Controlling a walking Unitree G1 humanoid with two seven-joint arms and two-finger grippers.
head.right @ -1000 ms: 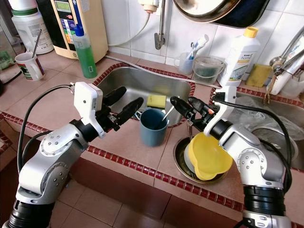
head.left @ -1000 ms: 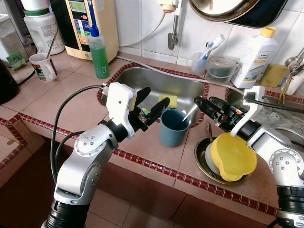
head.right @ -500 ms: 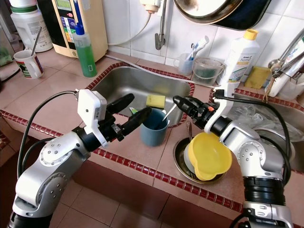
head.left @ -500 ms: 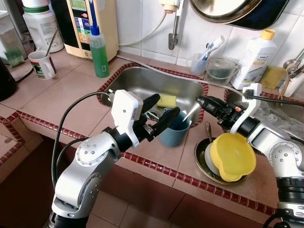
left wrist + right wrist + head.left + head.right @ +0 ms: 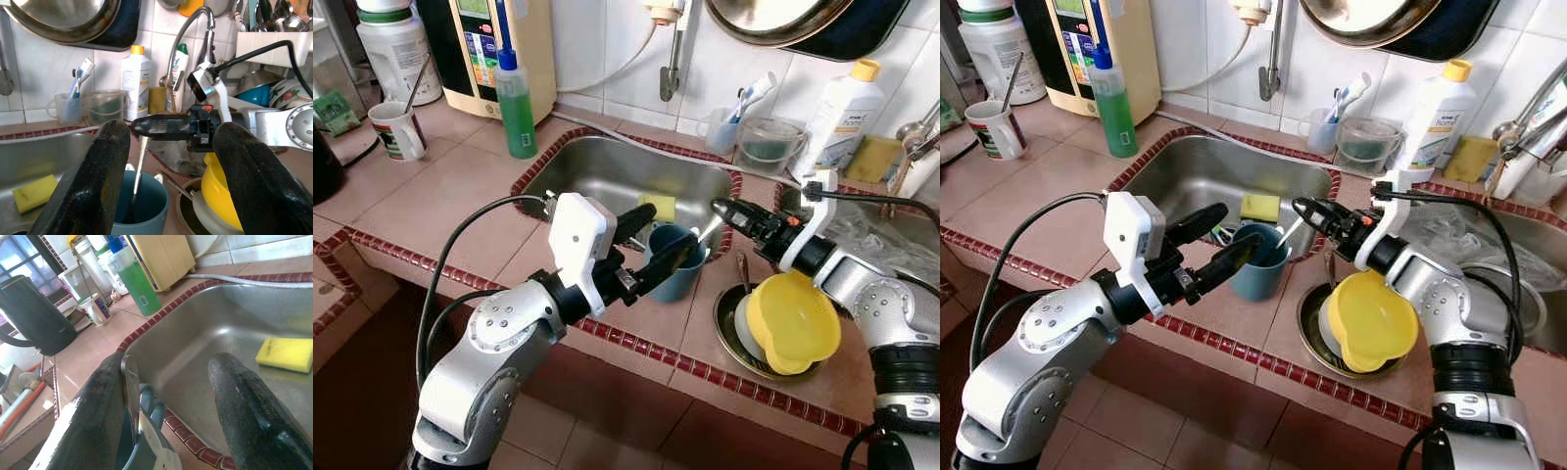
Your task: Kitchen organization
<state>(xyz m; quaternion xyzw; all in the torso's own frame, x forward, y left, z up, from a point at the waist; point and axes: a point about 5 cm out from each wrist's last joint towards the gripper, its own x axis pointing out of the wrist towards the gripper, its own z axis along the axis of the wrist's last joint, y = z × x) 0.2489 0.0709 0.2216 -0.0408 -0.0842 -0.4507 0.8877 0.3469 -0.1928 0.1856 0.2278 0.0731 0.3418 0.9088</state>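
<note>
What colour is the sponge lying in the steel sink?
Yellow. The rectangular sponge in the steel sink shows best in the right wrist view.

Left end effector [image 5: 1217, 240] straddling blue ceramic mug [image 5: 1258, 262] on tiled bench [image 5: 1053, 220], fingers spread. Right end effector [image 5: 1317, 217] hovering beside mug's white utensil [image 5: 1287, 234], above yellow plastic bowl [image 5: 1368, 318].

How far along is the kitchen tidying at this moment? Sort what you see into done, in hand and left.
Done: the yellow bowl sits stacked in the metal dish.
In hand: the left gripper, open, brackets the blue cup; the right gripper, open, is at the spoon standing in it.
Left: cup and spoon are still on the counter; the sponge lies in the sink.
</note>
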